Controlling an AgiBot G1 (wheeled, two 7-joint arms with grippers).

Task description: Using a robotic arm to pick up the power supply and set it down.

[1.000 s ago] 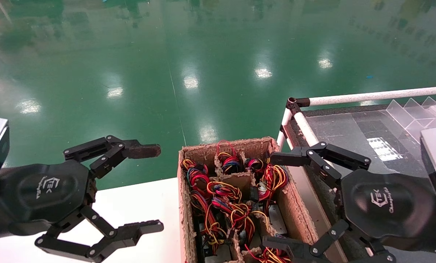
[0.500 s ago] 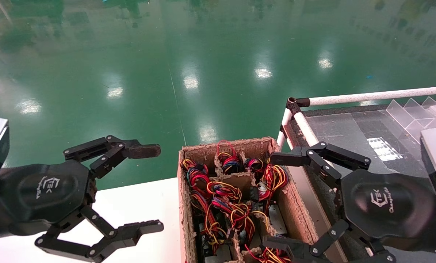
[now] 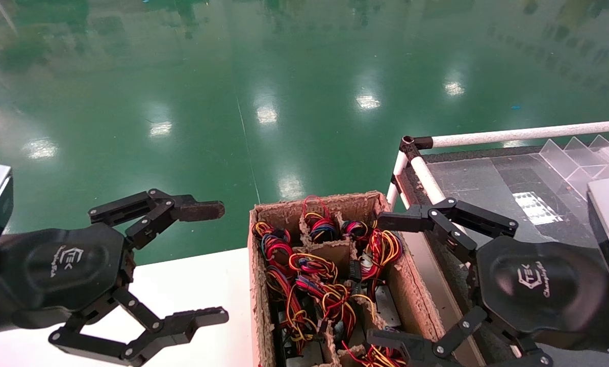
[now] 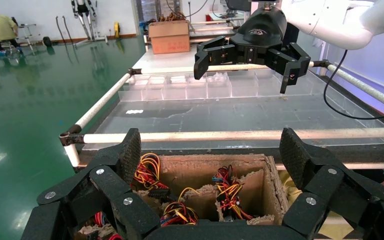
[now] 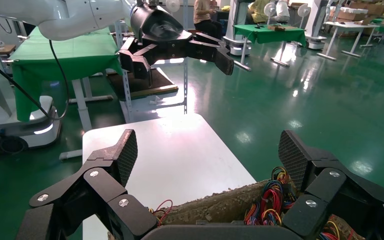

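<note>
While both arms hang level at either side of the brown divided cardboard box (image 3: pixel 330 285), neither grasps anything. The left gripper (image 3: pixel 210 262) sits over the white table (image 3: pixel 192 285), its two black linkage fingers spread wide with nothing between them; the right gripper (image 3: pixel 391 278) hovers at the box's right wall, fingers equally wide apart and empty, one near the far end of the box and one at its near end. Each black palm cover carries a white logo with a line of script beneath it, too small to read with certainty.

Inside the box, red, yellow, black and blue wire bundles (image 3: pixel 314 275) with black connectors fill the compartments. Silver-grey metal of a power supply (image 3: pixel 386 306) shows low in the right-hand compartment beneath the wires, just beside the right gripper's near finger and apart from it.

To the right stands a bench framed by white tubes (image 3: pixel 518 135), topped with a clear sheet and clear dividers (image 3: pixel 580 153). Green glossy floor (image 3: pixel 284 76) lies beyond.
</note>
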